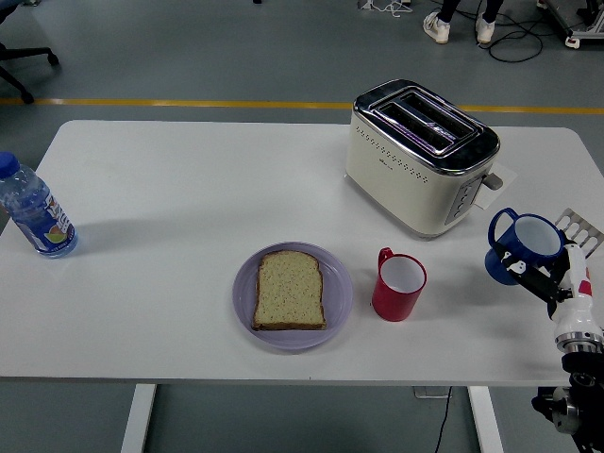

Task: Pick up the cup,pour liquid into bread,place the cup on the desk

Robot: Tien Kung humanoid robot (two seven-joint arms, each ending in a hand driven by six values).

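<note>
White table (189, 189), grey floor beyond. Your right hand (552, 283), at the right edge, grips one blue cup (525, 247), its fingers curled around the cup's near side; the cup appears raised. One metal rack (587, 230) sits just behind. Leftward: one red mug (397, 286), one toaster (421, 156), one bread slice (290, 290) on one purple plate (337, 293), one bottle (33, 210).

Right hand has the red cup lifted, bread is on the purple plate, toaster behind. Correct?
Not quite. The head view shows the right hand holding the blue cup; the red cup stands untouched beside the purple plate. Bread and toaster are as you say.
</note>
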